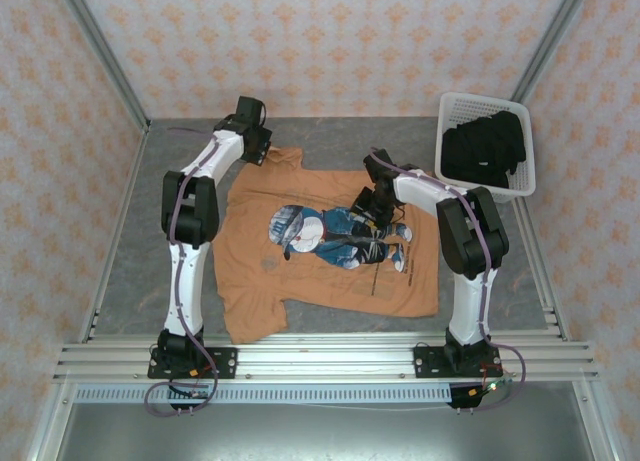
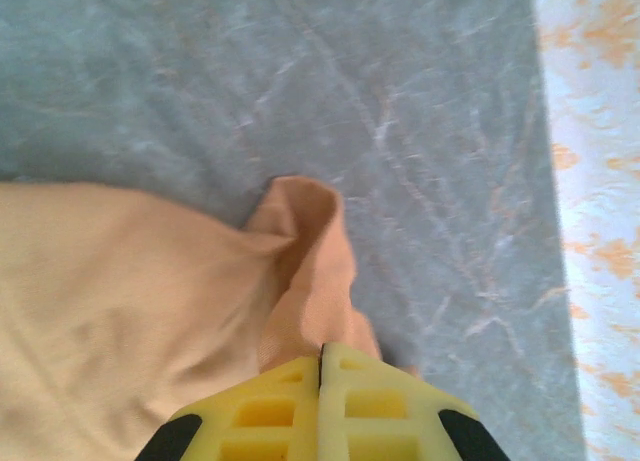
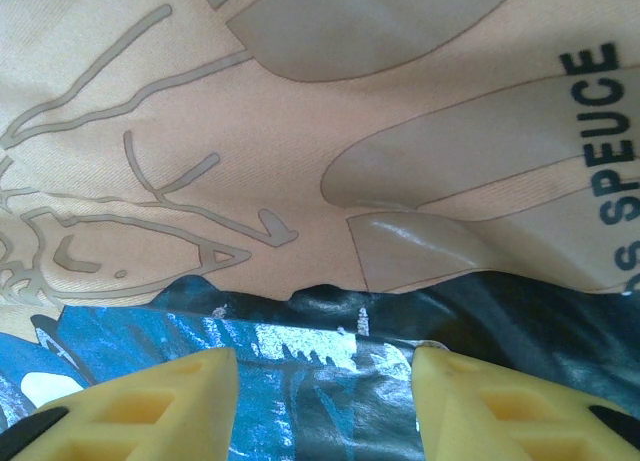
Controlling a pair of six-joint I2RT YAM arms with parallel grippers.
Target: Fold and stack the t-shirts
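Grey marbled counter (image 1: 330, 136) is enclosed on three sides by cream, orange-patterned walls (image 1: 320, 41), with aluminium rails (image 1: 320, 359) along its near edge.

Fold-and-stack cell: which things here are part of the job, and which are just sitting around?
Job:
- orange shirt, spread flat, one edge pinched in the left gripper
- black shirts, heaped in the white basket
- right gripper, fingers open over the print

Sitting around:
- white basket itself, only a container
- grey table
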